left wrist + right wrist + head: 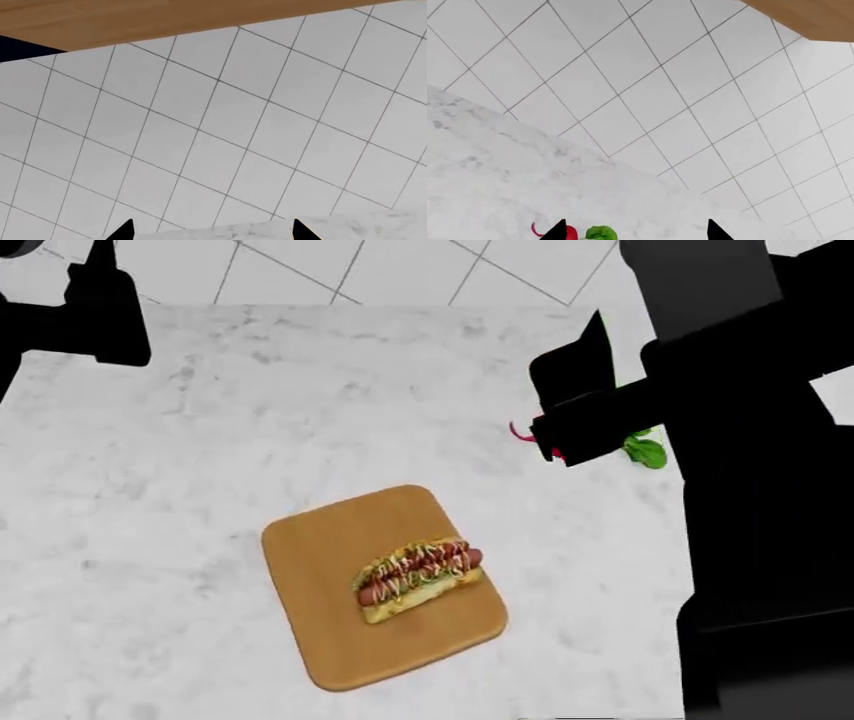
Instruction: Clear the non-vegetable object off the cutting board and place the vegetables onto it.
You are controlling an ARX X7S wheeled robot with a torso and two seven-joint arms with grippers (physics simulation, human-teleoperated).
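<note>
Basically nothing done yet. Marble counter (200, 490) backed by a white tiled wall (660, 75), wood cabinet edge above. Cutting board (380, 585) sits mid-counter, hot dog (418, 577) lying on it, not cleared. Radish (638, 448) is off the board, on the counter mostly under the right gripper (634, 231), whose tips are spread wide. Left gripper (212, 231) is parked wide too, empty.

Flat, even, bright light throughout; every view renders sharp, with no blur, glare or edge distortion. The hot dog (418, 578) and cutting board (334, 640) cast almost no shadow on the pale desk (160, 500). Both arms show pure black, detail lost.
</note>
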